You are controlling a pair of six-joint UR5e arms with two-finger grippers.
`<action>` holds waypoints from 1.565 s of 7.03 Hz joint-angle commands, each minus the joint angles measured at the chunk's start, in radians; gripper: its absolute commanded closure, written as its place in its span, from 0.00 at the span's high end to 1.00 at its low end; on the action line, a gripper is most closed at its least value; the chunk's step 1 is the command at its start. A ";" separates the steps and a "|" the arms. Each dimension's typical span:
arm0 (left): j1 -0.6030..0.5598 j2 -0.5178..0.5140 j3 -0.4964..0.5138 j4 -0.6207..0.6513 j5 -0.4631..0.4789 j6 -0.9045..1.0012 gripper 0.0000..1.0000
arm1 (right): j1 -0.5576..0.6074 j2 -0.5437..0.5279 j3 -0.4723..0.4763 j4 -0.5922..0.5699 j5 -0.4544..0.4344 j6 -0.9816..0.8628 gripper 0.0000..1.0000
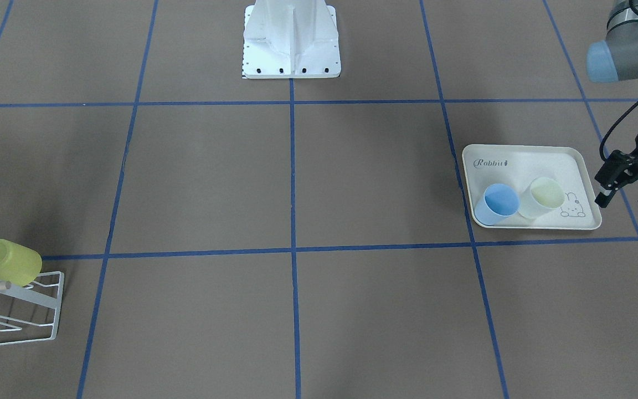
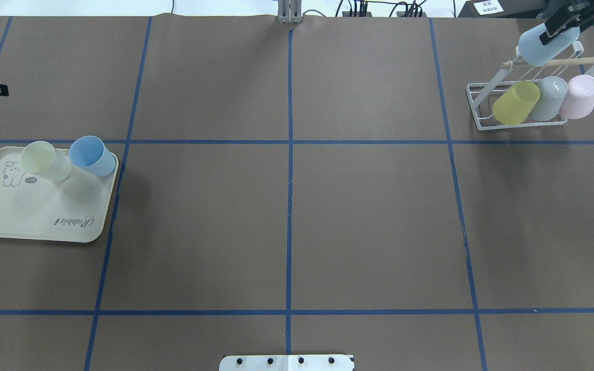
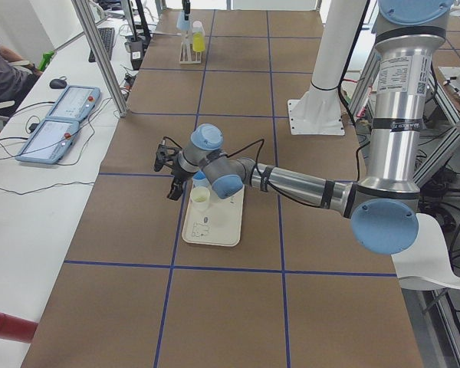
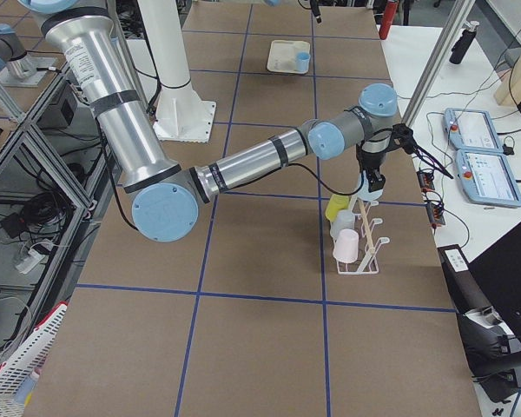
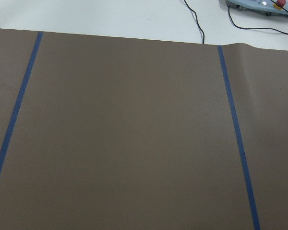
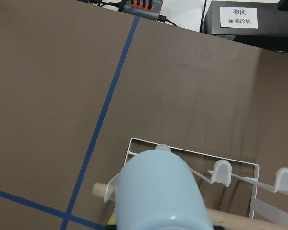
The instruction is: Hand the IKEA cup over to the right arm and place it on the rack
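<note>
My right gripper [image 2: 565, 23] is shut on a pale blue IKEA cup [image 2: 544, 47], holding it tilted over the back row of the white wire rack [image 2: 485, 113], just above the wooden dowel [image 2: 552, 63]. In the right wrist view the cup [image 6: 158, 191] fills the lower middle, with the rack's white prongs [image 6: 222, 171] right beyond it. My left gripper [image 1: 625, 199] is open and holds nothing. It hovers beside the far-side edge of the cream tray [image 1: 524, 158].
Yellow-green [image 2: 517, 103], grey [image 2: 549, 98] and pink [image 2: 579, 96] cups sit on the rack's front row. The tray [image 2: 44, 216] holds a blue cup [image 2: 92, 155] and a pale yellow cup [image 2: 44, 161]. The robot's base [image 1: 291, 39] stands mid-table.
</note>
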 commanded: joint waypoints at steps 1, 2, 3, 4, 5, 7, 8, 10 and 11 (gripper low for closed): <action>0.002 0.008 -0.009 0.000 0.004 -0.005 1.00 | 0.002 0.031 -0.037 -0.003 0.002 -0.019 0.00; 0.004 0.008 -0.009 0.000 0.004 -0.005 1.00 | -0.002 0.047 -0.065 -0.001 0.002 -0.019 0.00; 0.005 0.008 -0.011 -0.002 0.013 -0.008 1.00 | -0.004 0.079 -0.100 -0.001 0.000 -0.022 0.00; 0.005 0.008 -0.011 -0.003 0.016 -0.023 1.00 | -0.006 0.082 -0.126 0.002 -0.004 -0.023 0.00; 0.007 0.007 -0.012 -0.005 0.016 -0.041 1.00 | -0.015 0.082 -0.128 0.002 -0.007 -0.023 0.00; 0.007 0.007 -0.012 -0.006 0.014 -0.041 1.00 | -0.030 0.085 -0.137 0.003 -0.007 -0.020 0.00; 0.007 0.007 -0.018 -0.006 0.014 -0.041 1.00 | -0.032 0.084 -0.152 0.009 -0.009 -0.022 0.00; 0.007 0.007 -0.023 -0.005 0.014 -0.043 1.00 | -0.036 0.088 -0.171 0.009 -0.009 -0.020 0.00; 0.007 0.007 -0.026 -0.005 0.014 -0.043 1.00 | -0.042 0.091 -0.185 0.009 -0.009 -0.020 0.00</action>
